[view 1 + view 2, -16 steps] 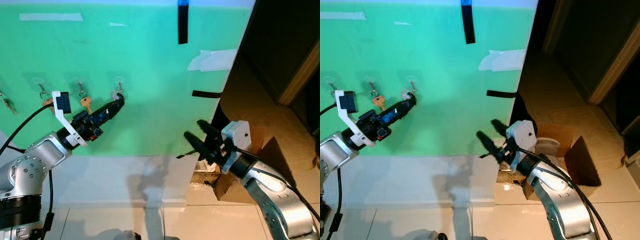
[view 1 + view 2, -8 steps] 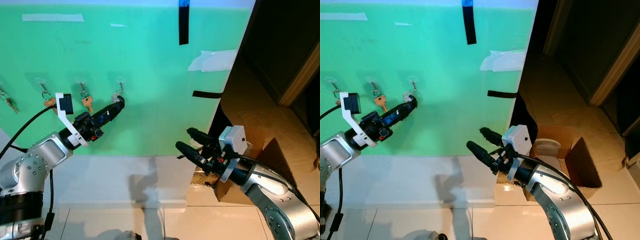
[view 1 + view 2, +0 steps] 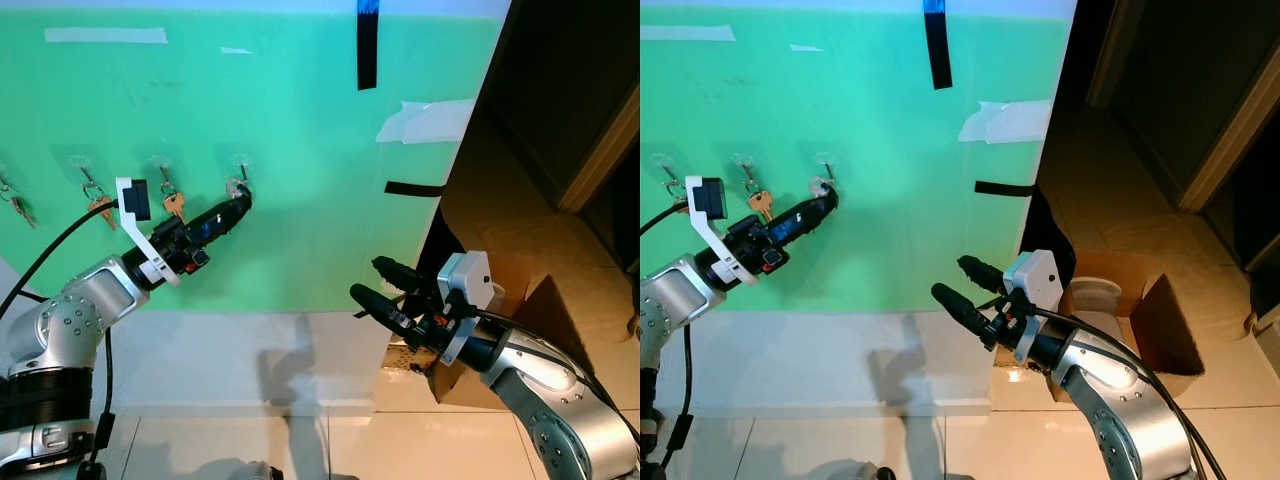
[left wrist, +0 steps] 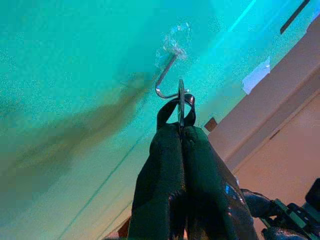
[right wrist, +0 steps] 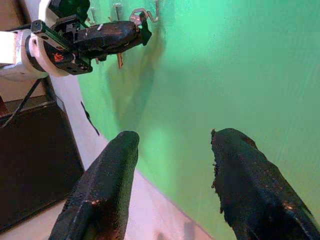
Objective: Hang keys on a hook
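Left claw (image 4: 181,131) is clamped on the key ring (image 4: 180,102), right up at the hook (image 4: 166,80) on the green wall (image 3: 300,150). Looks like the ring's just touching the hook tip, hard to tell. I'd nudge it over the tip, then let go. Right claw (image 3: 380,282) hangs apart, idle.

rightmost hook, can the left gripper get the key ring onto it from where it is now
Probably yes. The left gripper, shut on the key ring, holds it right beside the bare hook, nothing between; whether the ring has already caught is unclear.
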You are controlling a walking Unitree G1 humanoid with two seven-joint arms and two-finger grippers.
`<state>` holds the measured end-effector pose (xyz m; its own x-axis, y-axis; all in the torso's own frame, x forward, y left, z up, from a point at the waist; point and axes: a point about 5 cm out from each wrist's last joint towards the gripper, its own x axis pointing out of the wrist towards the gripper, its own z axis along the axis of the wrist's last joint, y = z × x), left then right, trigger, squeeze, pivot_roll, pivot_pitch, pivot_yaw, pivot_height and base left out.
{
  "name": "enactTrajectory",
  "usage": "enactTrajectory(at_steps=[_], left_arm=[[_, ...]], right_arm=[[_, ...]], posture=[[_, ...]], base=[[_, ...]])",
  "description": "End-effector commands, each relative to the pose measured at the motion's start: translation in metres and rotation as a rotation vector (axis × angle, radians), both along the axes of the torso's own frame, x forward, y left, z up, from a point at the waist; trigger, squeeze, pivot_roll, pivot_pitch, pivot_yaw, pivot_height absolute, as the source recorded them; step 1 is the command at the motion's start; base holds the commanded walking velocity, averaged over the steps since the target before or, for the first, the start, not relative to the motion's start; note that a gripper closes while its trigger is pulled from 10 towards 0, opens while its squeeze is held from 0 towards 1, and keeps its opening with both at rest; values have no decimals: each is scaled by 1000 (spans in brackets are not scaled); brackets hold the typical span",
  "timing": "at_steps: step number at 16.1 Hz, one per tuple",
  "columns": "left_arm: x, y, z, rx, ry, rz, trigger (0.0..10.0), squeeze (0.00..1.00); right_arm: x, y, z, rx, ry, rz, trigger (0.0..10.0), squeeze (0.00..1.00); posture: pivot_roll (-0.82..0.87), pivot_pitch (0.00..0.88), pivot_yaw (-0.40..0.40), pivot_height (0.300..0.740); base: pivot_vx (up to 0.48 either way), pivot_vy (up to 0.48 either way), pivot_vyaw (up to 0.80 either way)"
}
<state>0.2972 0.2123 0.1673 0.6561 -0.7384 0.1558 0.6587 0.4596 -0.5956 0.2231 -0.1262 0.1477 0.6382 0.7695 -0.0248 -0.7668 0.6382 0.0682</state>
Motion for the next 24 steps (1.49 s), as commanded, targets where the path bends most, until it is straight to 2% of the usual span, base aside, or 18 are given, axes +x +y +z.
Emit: enactTrajectory(at_steps=[1, 8, 12, 17, 24], left_arm=[[2, -2, 5, 13, -17, -23, 10000, 0], [-9, -5, -2, 27, -1, -72, 10000, 0], [-9, -8, 2, 26, -23, -85, 10000, 0], [-1, 0, 7, 54, -50, -58, 10000, 0], [16, 2, 7, 55, -41, -38, 10000, 0]], right_arm=[[-1, 0, 4, -3, -14, 7, 10000, 0], [-4, 1, 2, -14, -9, 15, 10000, 0], [-4, 1, 3, -16, -12, 17, 10000, 0], [-3, 2, 3, -19, -14, 17, 10000, 0], [-2, 0, 3, -26, -16, 10, 10000, 0]], posture=[[-95, 0, 67, 740], [-93, 0, 65, 740], [-92, 0, 64, 740], [-91, 0, 62, 740], [-103, 0, 70, 740]], base=[[0, 0, 0], [0, 0, 0], [0, 0, 0], [0, 0, 0], [0, 0, 0]])
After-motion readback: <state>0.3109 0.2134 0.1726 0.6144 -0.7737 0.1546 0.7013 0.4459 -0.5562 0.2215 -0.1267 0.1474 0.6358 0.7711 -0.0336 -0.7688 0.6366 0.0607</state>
